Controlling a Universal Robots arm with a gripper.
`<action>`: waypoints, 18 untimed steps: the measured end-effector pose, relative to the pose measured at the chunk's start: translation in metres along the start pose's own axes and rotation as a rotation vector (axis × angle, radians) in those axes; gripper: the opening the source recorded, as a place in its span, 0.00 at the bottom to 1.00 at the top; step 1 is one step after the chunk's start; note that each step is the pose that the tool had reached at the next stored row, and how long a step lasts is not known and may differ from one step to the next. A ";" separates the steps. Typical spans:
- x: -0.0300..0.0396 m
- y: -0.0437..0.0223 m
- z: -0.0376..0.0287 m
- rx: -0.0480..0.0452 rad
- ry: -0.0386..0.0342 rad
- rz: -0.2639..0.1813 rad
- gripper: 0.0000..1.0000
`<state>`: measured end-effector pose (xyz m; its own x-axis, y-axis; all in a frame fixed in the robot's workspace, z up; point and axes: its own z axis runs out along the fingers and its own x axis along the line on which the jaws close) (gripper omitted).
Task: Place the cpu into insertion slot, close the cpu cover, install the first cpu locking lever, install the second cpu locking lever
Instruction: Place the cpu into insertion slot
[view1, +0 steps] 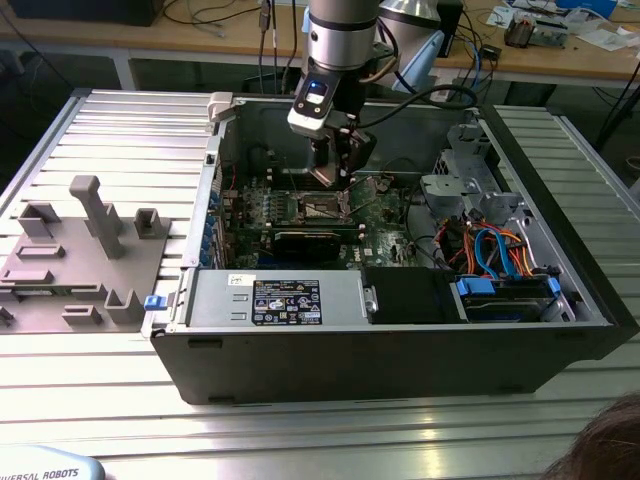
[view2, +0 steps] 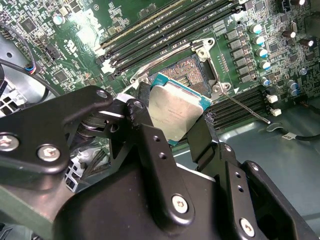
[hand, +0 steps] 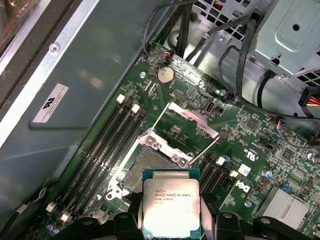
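Note:
My gripper (hand: 172, 222) is shut on the cpu (hand: 170, 202), a flat square chip with a dull silver top, gripped at two opposite edges by the black fingers (view2: 142, 125). The cpu (view2: 177, 112) hangs a little above the green motherboard, just beside the insertion slot (hand: 150, 165), whose dark socket (view2: 187, 70) lies bare. The cpu cover (hand: 192, 117) stands swung open on the far side of the slot. Two thin wire levers (hand: 205, 150) are raised. In the exterior view the gripper (view1: 338, 178) hovers over the slot (view1: 322, 207) inside the open computer case.
Long black memory slots (hand: 100, 155) flank the socket. A drive cage with cable bundles (view1: 480, 240) fills the case at the exterior view's right. The case wall (hand: 90, 90) rises close by. A grey fixture plate (view1: 80, 250) lies outside at the exterior view's left. Someone's hair (view1: 610, 445) shows nearby.

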<state>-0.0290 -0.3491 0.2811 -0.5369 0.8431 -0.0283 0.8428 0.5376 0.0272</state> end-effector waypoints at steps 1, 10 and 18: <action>0.0000 0.0000 0.0001 0.0000 0.0000 0.001 0.54; 0.0000 0.0000 0.0005 0.0002 -0.0002 0.006 0.54; 0.0000 0.0000 0.0008 0.0004 -0.0003 0.011 0.54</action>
<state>-0.0290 -0.3491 0.2803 -0.5280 0.8487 -0.0284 0.8484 0.5287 0.0271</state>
